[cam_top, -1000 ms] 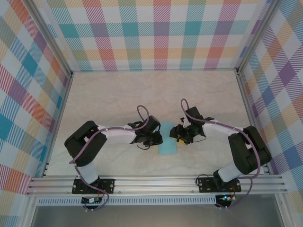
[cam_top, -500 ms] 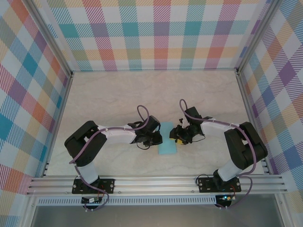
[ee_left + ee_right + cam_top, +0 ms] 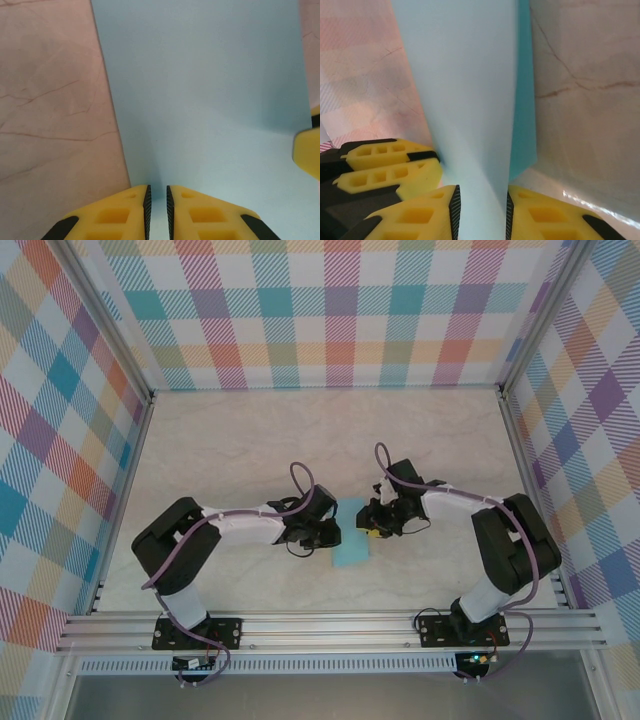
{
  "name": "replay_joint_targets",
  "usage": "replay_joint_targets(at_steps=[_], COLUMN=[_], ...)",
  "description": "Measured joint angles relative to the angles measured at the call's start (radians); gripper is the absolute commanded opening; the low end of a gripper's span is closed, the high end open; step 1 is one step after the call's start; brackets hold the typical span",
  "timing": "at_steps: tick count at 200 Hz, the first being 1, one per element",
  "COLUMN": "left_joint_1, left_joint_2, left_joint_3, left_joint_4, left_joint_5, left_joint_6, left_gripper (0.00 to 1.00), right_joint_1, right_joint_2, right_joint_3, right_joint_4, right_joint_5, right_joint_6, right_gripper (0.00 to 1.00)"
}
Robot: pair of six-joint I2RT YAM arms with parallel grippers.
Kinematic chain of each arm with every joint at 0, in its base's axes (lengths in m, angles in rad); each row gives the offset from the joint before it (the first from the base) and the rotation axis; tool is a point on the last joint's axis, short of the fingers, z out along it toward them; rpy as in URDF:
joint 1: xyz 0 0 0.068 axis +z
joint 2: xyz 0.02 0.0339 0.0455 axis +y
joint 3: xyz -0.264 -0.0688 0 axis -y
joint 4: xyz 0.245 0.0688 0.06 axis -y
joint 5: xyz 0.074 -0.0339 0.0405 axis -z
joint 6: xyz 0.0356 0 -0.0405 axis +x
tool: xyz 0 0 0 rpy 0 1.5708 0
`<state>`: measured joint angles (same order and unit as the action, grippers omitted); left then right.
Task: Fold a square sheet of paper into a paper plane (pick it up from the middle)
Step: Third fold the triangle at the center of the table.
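Marbled table (image 3: 250, 440), near edge: my left gripper (image 3: 157, 194) is slightly open over the paper (image 3: 210, 100); right gripper (image 3: 481, 199) straddles its fold, jaws seemingly apart. Closing off-centre could skew the crease.

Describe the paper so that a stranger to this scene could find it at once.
Start at the pale marbled table inside the checked walls. In its near half the left arm and the right arm reach toward each other; the paper sits between their tips. It is the only plain light blue thing there, folded narrow.

Light blue paper (image 3: 352, 552), folded (edge raised)
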<state>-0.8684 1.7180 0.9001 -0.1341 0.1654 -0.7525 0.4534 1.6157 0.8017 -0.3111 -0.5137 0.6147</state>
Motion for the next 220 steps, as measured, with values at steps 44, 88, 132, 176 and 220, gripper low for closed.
replay_joint_targets(at_steps=[44, 88, 132, 176, 220], left_joint_1=[-0.012, -0.15, -0.331, -0.435, -0.473], left_joint_2=[-0.116, -0.227, -0.232, -0.1, -0.011], left_joint_3=[-0.042, -0.045, -0.034, 0.089, 0.162], left_joint_4=[-0.003, -0.039, -0.099, -0.156, -0.213], left_joint_5=[-0.002, -0.093, -0.263, -0.435, -0.594], left_joint_6=[0.077, 0.2, 0.308, 0.358, 0.358], left_gripper=[0.34, 0.57, 0.68, 0.72, 0.71], right_joint_1=[0.0, 0.0, 0.0, 0.0, 0.0], right_joint_2=[0.05, 0.056, 0.057, 0.066, 0.072], right_joint_3=[0.033, 0.057, 0.059, 0.064, 0.064], right_joint_4=[-0.02, -0.023, -0.023, -0.023, -0.023], right_joint_5=[-0.02, -0.053, -0.066, -0.078, -0.082], right_joint_6=[-0.026, -0.007, 0.009, 0.013, 0.013], right_gripper=[0.09, 0.09, 0.09, 0.1, 0.1])
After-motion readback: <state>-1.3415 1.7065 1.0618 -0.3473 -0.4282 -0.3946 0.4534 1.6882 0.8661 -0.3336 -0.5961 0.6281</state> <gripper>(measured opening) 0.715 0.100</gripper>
